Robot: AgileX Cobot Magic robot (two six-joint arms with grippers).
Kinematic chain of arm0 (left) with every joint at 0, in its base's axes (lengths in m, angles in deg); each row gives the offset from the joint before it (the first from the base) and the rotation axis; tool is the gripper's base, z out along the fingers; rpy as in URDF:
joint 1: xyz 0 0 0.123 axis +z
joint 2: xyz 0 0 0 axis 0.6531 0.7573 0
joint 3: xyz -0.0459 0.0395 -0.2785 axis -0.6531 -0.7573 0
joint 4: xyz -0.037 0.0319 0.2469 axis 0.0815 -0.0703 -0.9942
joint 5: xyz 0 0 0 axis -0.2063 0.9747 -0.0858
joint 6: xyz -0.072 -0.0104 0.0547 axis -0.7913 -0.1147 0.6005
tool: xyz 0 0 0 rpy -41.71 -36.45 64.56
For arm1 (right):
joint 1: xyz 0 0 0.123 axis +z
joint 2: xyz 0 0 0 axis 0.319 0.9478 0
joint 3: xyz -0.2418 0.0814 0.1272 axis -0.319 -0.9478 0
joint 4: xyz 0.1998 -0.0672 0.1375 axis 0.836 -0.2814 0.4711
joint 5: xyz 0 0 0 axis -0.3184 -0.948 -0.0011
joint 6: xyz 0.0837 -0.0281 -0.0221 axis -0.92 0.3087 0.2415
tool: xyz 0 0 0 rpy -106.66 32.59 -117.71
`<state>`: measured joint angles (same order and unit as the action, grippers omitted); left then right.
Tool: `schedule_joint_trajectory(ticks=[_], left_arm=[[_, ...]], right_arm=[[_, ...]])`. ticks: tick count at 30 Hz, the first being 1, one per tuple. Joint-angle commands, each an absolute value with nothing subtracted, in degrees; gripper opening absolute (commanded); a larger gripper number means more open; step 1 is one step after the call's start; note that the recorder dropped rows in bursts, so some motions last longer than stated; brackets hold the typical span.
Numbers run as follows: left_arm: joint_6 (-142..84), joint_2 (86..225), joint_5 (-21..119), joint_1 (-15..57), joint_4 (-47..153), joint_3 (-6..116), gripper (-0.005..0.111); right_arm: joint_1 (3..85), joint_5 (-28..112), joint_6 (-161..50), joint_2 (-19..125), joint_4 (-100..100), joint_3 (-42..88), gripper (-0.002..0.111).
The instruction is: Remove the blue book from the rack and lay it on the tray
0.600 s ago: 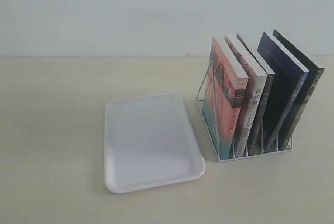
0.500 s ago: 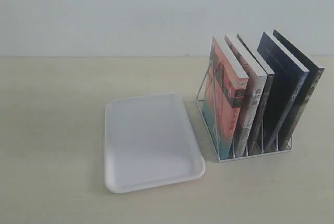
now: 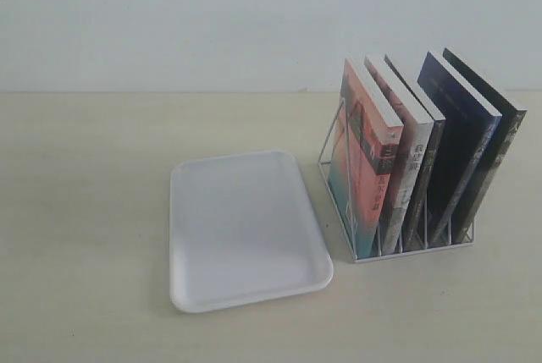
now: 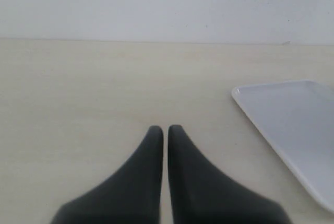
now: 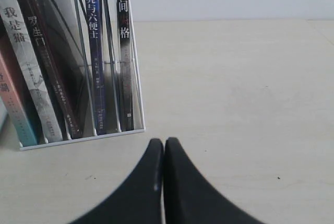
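Probably a lab test bench: a pale wood-grain table [image 3: 85, 211] against a plain white wall [image 3: 169, 16].

Five books are counted in all, and all five are held in one rack [image 5: 83, 138]. By kind, one pink-covered book [image 3: 362, 178], one grey-spined book [image 3: 409, 178], one dark brown-black book [image 3: 426, 184], one blue book [image 3: 457, 147] and one black-covered book [image 3: 498, 164] are found. One white tray [image 3: 241, 228] is seen. One bench [image 3: 85, 211] is counted, by which everything is carried. Two grippers are shown, one in each wrist view: one left gripper [image 4: 165, 128] and one right gripper [image 5: 163, 141]. Two black fingers [image 4: 141, 177] are counted on each, so that four are reached altogether. The wire dividers of the rack cannot be counted with certainty.
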<state>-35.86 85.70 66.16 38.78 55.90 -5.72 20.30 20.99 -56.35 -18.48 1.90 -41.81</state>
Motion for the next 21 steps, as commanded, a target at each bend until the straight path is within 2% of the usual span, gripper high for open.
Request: schedule_joint_trajectory(ticks=[1,8,18,21], left_arm=[[-35.86,85.52,65.92,38.88,56.56,-5.66,0.004],[-35.86,85.52,65.92,38.88,56.56,-5.66,0.004],[-35.86,85.52,65.92,38.88,56.56,-5.66,0.004],[-35.86,85.52,65.92,38.88,56.56,-5.66,0.004]], right_arm=[[20.39,22.3,-56.35,-18.71,1.95,-41.82,0.0],[20.39,41.59,-56.35,-18.71,1.95,-41.82,0.0],[20.39,49.41,-56.35,-18.71,1.95,-41.82,0.0],[20.39,63.51,-56.35,-18.71,1.98,-41.82,0.0]])
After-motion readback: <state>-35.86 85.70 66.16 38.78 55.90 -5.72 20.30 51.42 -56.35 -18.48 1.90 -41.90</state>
